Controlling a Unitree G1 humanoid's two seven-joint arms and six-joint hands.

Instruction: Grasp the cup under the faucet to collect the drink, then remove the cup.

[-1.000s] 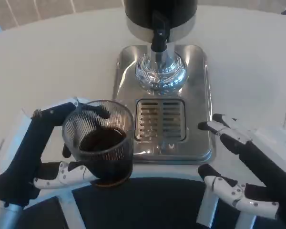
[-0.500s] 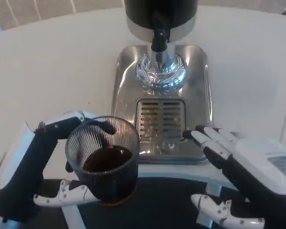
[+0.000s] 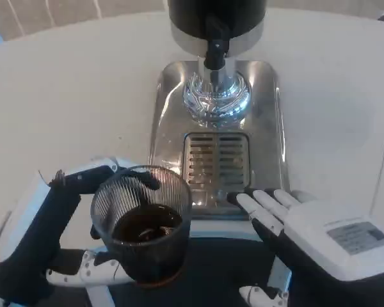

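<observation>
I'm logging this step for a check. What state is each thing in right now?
cup: holds dark drink, off the drip tray, upright
left hand: grips the cup
right hand: holds nothing, fingers apart, over the tray's front edge
faucet: nothing under it, no flow visible
drip tray: bare grate

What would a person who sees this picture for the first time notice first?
The eye goes first to the ribbed glass cup with dark drink in it, held by the left hand at the lower left, off the metal tray. Next comes the shiny faucet of the drink dispenser at the top centre. The right hand lies at the lower right, its fingers at the tray's front edge.
</observation>
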